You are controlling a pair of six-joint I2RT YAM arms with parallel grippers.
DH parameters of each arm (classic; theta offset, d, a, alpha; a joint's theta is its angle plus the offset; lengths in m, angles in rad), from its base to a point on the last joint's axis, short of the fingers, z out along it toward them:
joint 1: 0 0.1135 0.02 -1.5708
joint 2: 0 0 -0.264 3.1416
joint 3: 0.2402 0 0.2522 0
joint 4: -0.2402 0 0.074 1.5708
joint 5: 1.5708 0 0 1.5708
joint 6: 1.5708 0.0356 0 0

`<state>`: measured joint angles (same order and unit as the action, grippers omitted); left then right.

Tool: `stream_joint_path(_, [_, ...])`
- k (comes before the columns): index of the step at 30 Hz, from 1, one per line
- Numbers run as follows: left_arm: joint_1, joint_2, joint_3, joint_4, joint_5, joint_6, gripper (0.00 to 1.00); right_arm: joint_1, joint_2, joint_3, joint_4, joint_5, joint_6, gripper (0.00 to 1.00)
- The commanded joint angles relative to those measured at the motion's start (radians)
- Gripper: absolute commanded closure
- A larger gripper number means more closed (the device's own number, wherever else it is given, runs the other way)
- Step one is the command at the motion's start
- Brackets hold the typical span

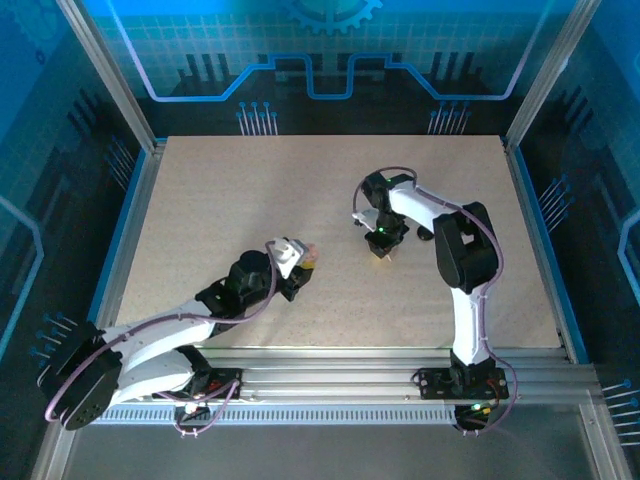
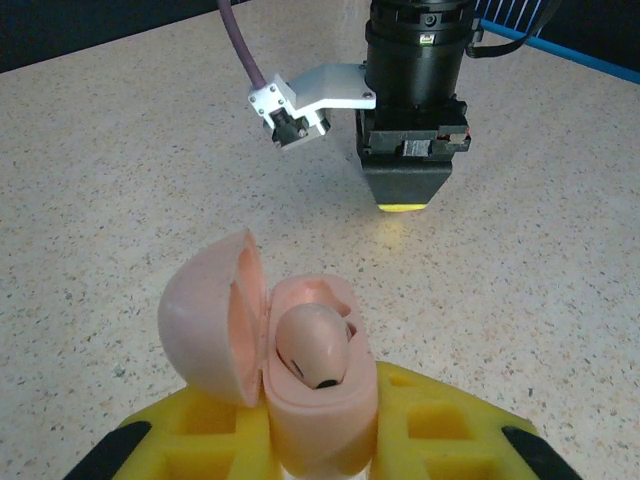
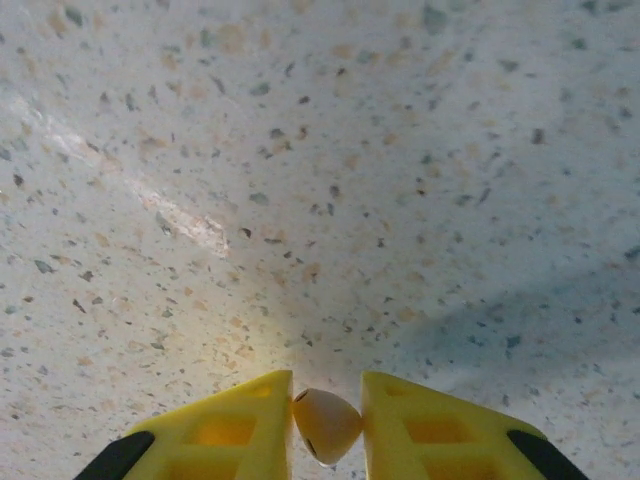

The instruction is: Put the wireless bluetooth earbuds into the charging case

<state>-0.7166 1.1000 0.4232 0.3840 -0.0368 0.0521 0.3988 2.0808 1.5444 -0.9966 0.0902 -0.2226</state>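
My left gripper (image 2: pixel 318 458) is shut on the body of a pink charging case (image 2: pixel 322 415), holding it upright well above the table. Its lid (image 2: pixel 205 320) is swung open to the left. One pale pink earbud (image 2: pixel 310 345) sits in the case's well. From above, the case (image 1: pixel 311 258) shows at the tip of the left gripper (image 1: pixel 300 262). My right gripper (image 3: pixel 326 420) points straight down at the table, its yellow fingers (image 3: pixel 232 430) pressed against both sides of a second pale earbud (image 3: pixel 325 422). In the left wrist view, the right gripper (image 2: pixel 403 195) stands a short way beyond the case.
The speckled beige table (image 1: pixel 220 190) has raised metal rails on its left, right and near edges. The right arm's cable (image 2: pixel 245 55) loops above the table behind the case.
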Motion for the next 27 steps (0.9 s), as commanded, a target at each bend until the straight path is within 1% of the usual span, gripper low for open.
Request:
stream_joint_path(1, [-0.010,0.034,0.040,0.060,0.023,-0.005,0.87,-0.013,-0.065,-0.034,0.046,-0.062,0.087,0.77])
stream_joint_path(8, [-0.016,0.118,0.059,0.110,0.016,-0.005,0.87,-0.032,-0.129,-0.124,0.157,-0.155,0.199,0.78])
stream_joint_path(13, [-0.020,0.187,0.071,0.164,0.011,-0.015,0.87,-0.058,-0.177,-0.188,0.218,-0.246,0.276,0.78])
stream_joint_path(16, [-0.023,0.231,0.079,0.194,0.005,-0.017,0.87,-0.060,-0.212,-0.222,0.259,-0.272,0.324,0.79])
stream_joint_path(21, [-0.032,0.296,0.088,0.256,-0.004,-0.017,0.87,-0.059,-0.311,-0.329,0.398,-0.362,0.433,0.79])
stream_joint_path(27, [-0.044,0.367,0.094,0.329,-0.040,-0.013,0.87,-0.051,-0.447,-0.443,0.519,-0.356,0.557,0.80])
